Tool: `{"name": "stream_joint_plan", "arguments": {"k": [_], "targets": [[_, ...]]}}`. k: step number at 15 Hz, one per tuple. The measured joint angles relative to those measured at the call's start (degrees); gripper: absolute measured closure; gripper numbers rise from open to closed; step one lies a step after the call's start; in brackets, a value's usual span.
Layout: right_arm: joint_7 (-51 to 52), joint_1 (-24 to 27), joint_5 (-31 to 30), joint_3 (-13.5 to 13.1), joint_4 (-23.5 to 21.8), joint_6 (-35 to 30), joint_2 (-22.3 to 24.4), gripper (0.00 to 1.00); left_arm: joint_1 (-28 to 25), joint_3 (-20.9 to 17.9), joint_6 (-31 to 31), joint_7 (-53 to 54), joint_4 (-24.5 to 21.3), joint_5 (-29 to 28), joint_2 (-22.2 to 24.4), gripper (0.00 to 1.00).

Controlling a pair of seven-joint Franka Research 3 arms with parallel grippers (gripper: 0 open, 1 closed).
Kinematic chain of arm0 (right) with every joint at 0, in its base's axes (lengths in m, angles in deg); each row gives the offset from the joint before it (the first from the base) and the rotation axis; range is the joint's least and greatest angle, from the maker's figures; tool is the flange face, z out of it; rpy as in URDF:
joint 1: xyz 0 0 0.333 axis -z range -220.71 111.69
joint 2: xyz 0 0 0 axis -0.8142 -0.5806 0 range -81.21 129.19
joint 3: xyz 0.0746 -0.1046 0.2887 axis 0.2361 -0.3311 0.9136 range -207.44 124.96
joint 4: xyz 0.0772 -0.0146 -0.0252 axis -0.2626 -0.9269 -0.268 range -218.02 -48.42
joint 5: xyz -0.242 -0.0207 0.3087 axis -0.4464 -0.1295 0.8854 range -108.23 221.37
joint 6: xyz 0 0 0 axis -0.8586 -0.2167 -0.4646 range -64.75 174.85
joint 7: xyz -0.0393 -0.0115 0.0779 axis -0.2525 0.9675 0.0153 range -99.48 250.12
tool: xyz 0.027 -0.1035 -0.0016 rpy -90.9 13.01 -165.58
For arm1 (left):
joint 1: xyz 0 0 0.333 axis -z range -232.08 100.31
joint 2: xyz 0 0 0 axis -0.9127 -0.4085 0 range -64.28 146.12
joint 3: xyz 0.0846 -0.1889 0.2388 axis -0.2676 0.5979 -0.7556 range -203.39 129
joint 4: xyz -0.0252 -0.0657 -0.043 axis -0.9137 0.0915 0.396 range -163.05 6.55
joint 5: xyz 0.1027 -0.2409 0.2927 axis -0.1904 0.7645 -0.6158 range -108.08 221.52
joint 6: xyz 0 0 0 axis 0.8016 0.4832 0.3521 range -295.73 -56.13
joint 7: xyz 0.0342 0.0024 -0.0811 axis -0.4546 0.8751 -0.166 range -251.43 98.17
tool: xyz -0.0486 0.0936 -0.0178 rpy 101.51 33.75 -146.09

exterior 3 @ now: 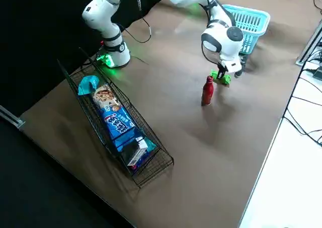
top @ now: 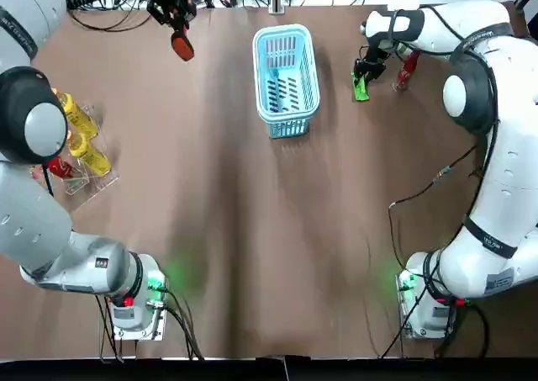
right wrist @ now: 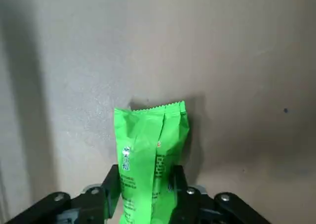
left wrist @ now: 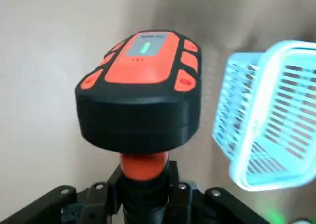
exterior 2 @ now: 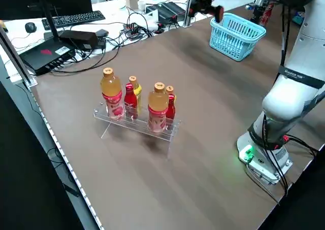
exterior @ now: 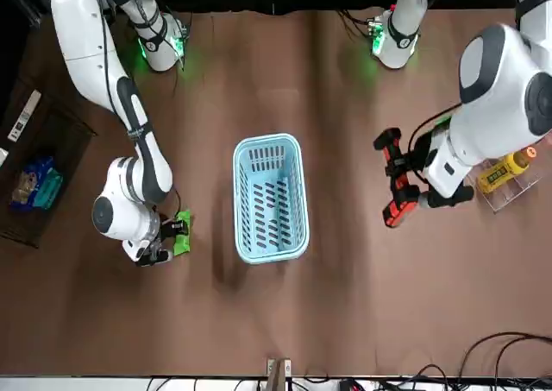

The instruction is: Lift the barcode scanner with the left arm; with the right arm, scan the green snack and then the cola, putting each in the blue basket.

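My left gripper (top: 172, 15) is shut on the handle of the orange and black barcode scanner (top: 182, 44), which hangs above the table at the far left, left of the blue basket (top: 257, 70). In the left wrist view the scanner (left wrist: 140, 85) fills the middle, with the basket (left wrist: 266, 115) beside it. My right gripper (top: 366, 68) is shut on the green snack (top: 361, 89), low over the table to the right of the basket. The snack (right wrist: 150, 145) sticks out between the fingers. The red cola bottle (top: 404, 70) stands upright just right of that gripper.
A clear rack of yellow and red bottles (top: 80, 141) stands at the table's left edge. A wire tray of packaged snacks (exterior 3: 115, 122) lies off the right side. Cables and a keyboard lie beyond the far edge.
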Motion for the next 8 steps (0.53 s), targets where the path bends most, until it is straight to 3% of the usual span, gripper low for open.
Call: {"name": "stream_joint_plan", "arguments": {"k": [2, 4, 8], "targets": [[-0.04, 0.15, 0.16, -0.01, 0.11, -0.42, 0.02, 0.68, 0.02, 1.28, 0.28, -2.32, 0.16, 3.82, 0.26, 0.63], [-0.34, 0.38, 0.65, -0.01, 0.69, -2.25, 0.04, 0.76, 0.06, 2.81, 0.29, -4.81, 0.16, 7.16, 0.25, 0.63], [-5.33, 0.44, 3.32, 0.16, 1.4, -7.38, 0.09, 0.79, 0.27, 4.67, 0.28, -7.49, 0.63, 15.61, 0.26, 0.63]]}}
